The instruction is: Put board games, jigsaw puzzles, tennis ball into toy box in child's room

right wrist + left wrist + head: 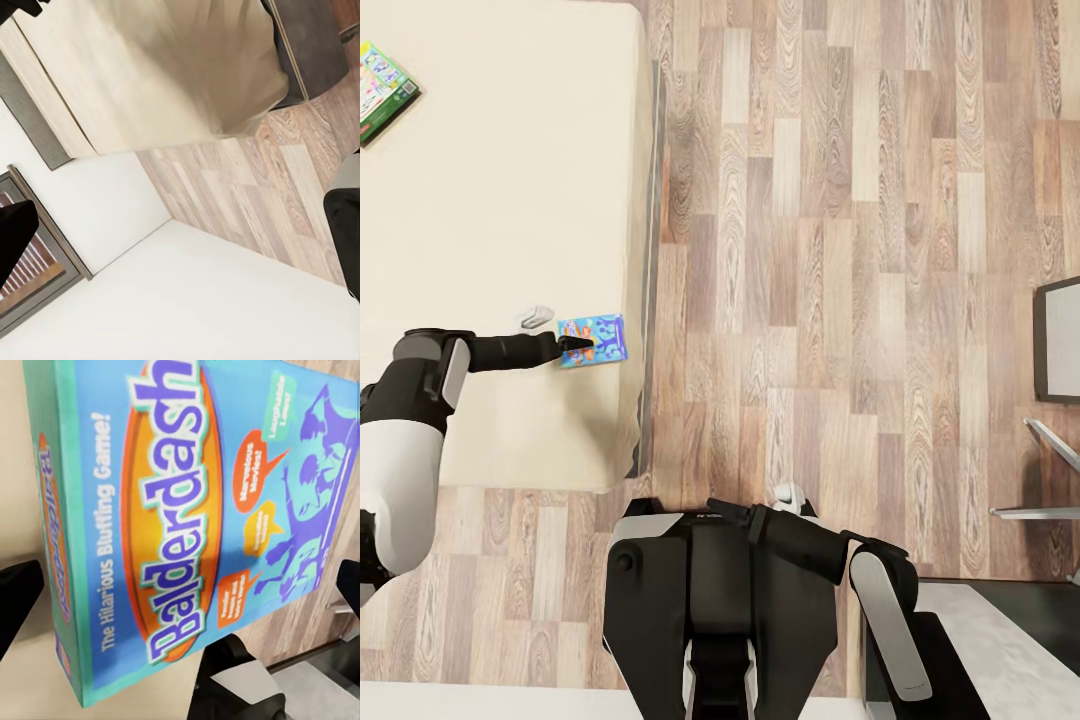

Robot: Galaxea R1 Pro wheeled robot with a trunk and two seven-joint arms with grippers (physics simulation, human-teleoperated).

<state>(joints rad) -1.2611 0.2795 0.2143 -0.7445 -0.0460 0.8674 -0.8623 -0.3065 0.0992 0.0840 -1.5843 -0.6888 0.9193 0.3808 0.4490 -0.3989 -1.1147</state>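
A small blue board game (594, 340) is held up above the beige bed (490, 200), close to its right edge. My left gripper (582, 346) reaches across the mattress and holds this box. The left wrist view shows the blue "Balderdash" cover (187, 510) up close, with a dark fingertip (16, 601) on either side of it, the left gripper (180, 592) open around it. A larger green-edged board game (382, 90) lies at the bed's far left. My right gripper (180, 232) is open and holds nothing, facing floor and wall.
Wood-plank floor (840, 250) lies right of the bed. The table's pale top (1000, 640) and dark section (1040, 600) are at the lower right. A dark-edged grey panel (1060, 340) and a metal frame (1050, 470) stand at the right edge.
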